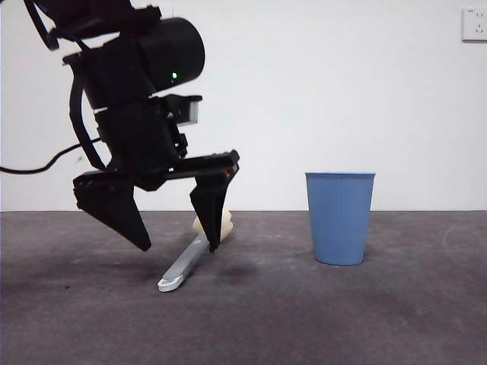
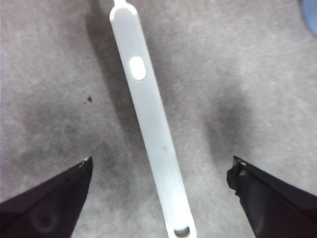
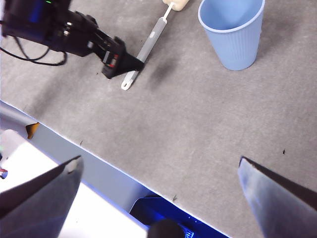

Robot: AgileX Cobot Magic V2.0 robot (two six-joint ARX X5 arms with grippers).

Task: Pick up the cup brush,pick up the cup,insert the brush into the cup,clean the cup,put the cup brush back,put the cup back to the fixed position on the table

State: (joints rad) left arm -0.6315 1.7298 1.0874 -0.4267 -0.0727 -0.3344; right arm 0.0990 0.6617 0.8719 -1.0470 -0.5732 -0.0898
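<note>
Dark table (image 1: 396,319): cup brush (image 2: 151,119) between spread left end effector (image 2: 161,173) jaws.

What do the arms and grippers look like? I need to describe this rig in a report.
The left gripper has two black, wedge-shaped jaws tapering to points, on a bulky black arm with a round housing, a small green light, a grey block and a black cable. The right gripper shows the same dark pointed jaws.

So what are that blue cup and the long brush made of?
The blue ribbed cup looks like thin matte plastic, judging by its fine moulded ribs. The long grey-handled cup brush seems smooth hard plastic; its cream head looks like soft sponge, probably.
</note>
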